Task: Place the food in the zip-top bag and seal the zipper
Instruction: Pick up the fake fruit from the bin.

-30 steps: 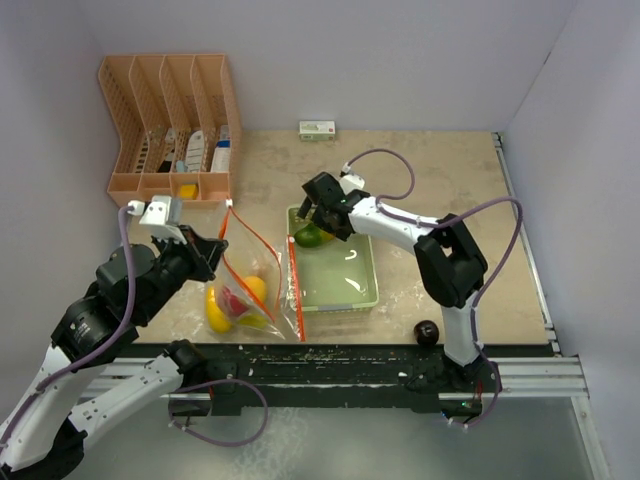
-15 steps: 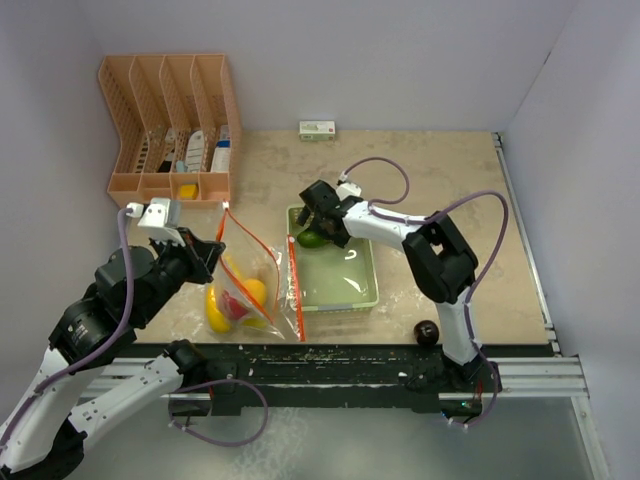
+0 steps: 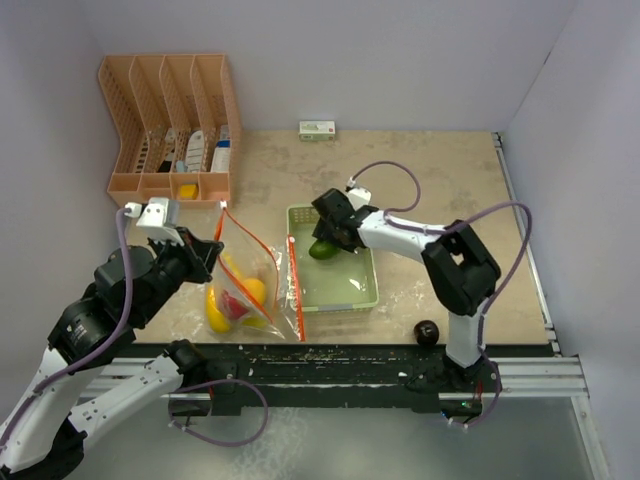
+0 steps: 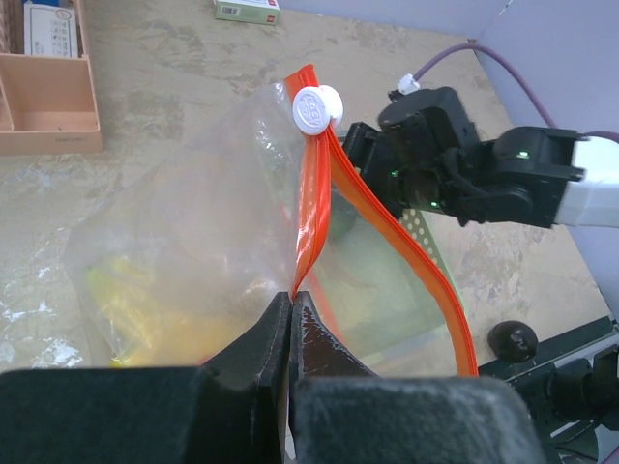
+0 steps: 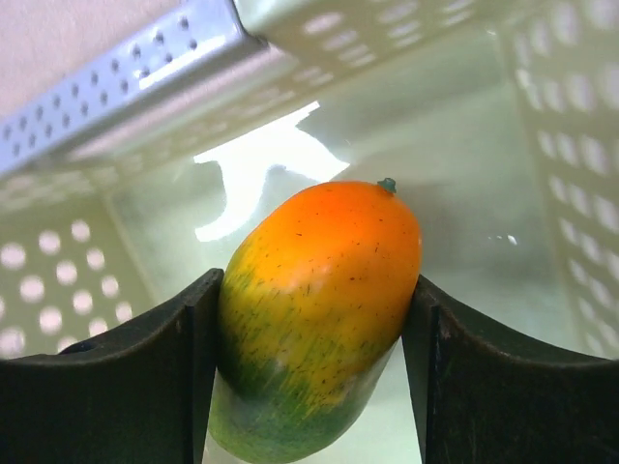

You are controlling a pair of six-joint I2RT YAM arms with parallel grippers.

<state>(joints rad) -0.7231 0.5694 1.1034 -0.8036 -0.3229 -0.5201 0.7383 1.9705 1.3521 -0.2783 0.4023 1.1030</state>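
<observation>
The clear zip-top bag (image 3: 255, 285) lies left of the pale green tray (image 3: 360, 300), with yellow bananas (image 3: 215, 312), a red apple (image 3: 234, 305) and a yellow mango (image 3: 256, 290) inside. My left gripper (image 4: 291, 296) is shut on the orange-red zipper (image 4: 311, 198) and holds the mouth up and open; a white slider (image 4: 316, 107) sits at the strip's far end. My right gripper (image 5: 314, 338) is shut on the green-red mango (image 5: 319, 309) just above the tray floor, at the tray's far left (image 3: 322, 249). A dark purple fruit (image 3: 427, 332) lies near the front edge.
A peach file rack (image 3: 170, 120) stands at the back left with a yellow-orange item (image 3: 187, 190) in its front slot. A small green box (image 3: 318, 129) lies by the back wall. The perforated tray wall (image 5: 126, 87) is close behind the mango.
My right gripper has shifted slightly right and nearer with the mango, further over the tray. The left gripper and the bag have not moved.
</observation>
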